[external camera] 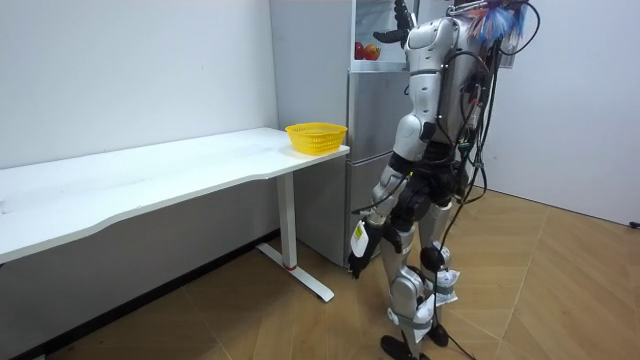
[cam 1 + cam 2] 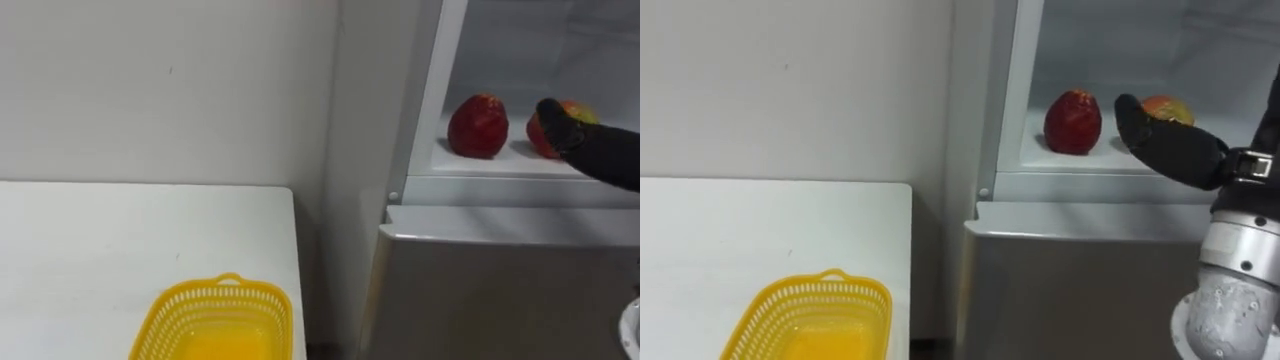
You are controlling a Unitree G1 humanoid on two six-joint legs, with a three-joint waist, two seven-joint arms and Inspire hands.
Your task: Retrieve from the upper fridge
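On the fridge shelf point(image 2: 1090, 165) the right hand point(image 2: 1170, 140) fronts an apple point(image 2: 1167, 104), grip unclear; the room view adds the hanging left hand point(image 1: 361, 250). Apple: yellow-red, round.

You have one dark red apple point(image 2: 478, 127) on the white fridge shelf point(image 2: 500, 165). The second apple point(image 2: 1170, 106) is red with a yellow-green patch. Your right hand point(image 2: 1170, 145) is black. The lower fridge door point(image 2: 500, 290) is silver-grey. The basket point(image 2: 215, 310) is bright yellow with a fine lattice pattern, the table point(image 2: 100, 250) plain white, the floor point(image 1: 560, 290) light herringbone wood.
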